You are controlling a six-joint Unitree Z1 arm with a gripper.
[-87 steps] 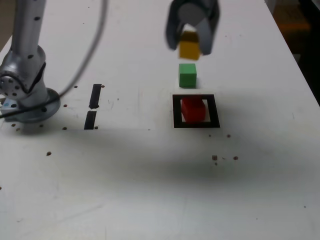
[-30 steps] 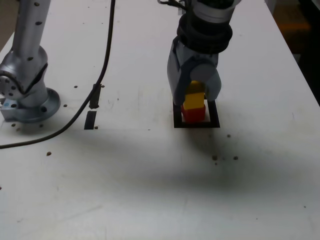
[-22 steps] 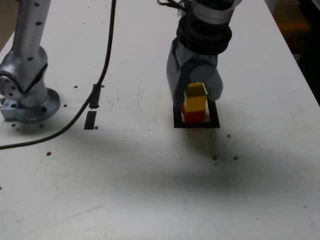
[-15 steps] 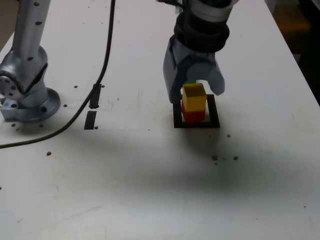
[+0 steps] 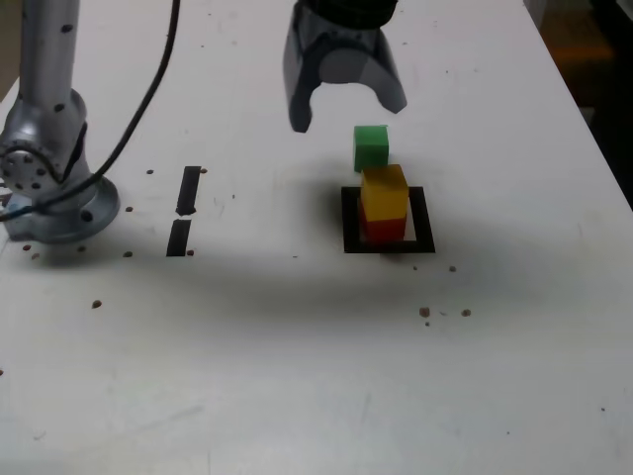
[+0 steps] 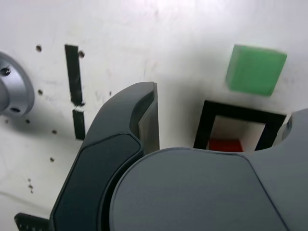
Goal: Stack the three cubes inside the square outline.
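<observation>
Exterior view: yellow cube [image 5: 384, 192] atop red cube [image 5: 384, 229]

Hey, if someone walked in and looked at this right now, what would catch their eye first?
Probably the yellow cube sitting on the red cube inside the black square outline, bright against the white table. Next, the green cube alone just behind the outline, and the open, empty end effector hanging above the table, toward the exterior view's left of that cube.

Exterior view: arm's upper part is running off the top edge. Yellow cube [image 5: 384, 192] is covering most of the red cube [image 5: 383, 229]. Wrist view: gripper body is hiding the yellow cube and part of the square outline [image 6: 207, 120]; green cube [image 6: 255, 69] is blurring.
</observation>
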